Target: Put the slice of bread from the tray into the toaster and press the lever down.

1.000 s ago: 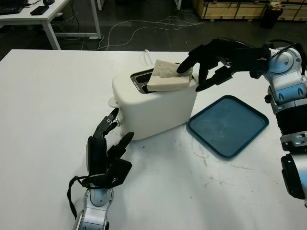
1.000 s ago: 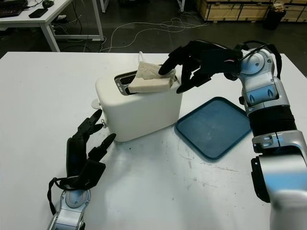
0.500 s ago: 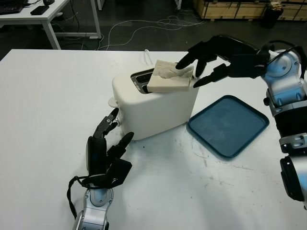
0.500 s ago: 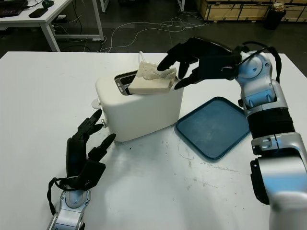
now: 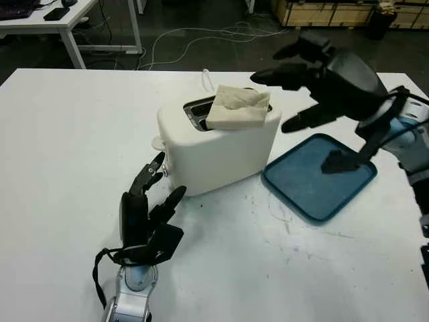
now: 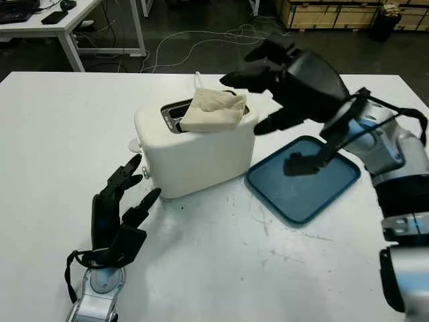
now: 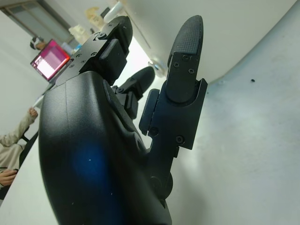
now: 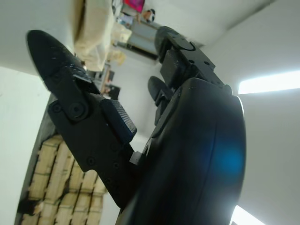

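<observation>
No readable text, label or number anywhere

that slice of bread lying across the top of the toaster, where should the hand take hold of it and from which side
Probably the pale bread slice's raised edge nearest the blue tray, from above with the open right hand: it lies tilted across the white toaster's slot, that end free.

Head stereo pair: looks forward and down from above my arms; both eyes share the toaster (image 5: pixel 218 151), set slightly apart. Left wrist camera: pressed close behind my left hand (image 7: pixel 108 140), facing the toaster's wall. Right wrist camera: close behind my right hand (image 8: pixel 154 136), beside the toaster.
</observation>
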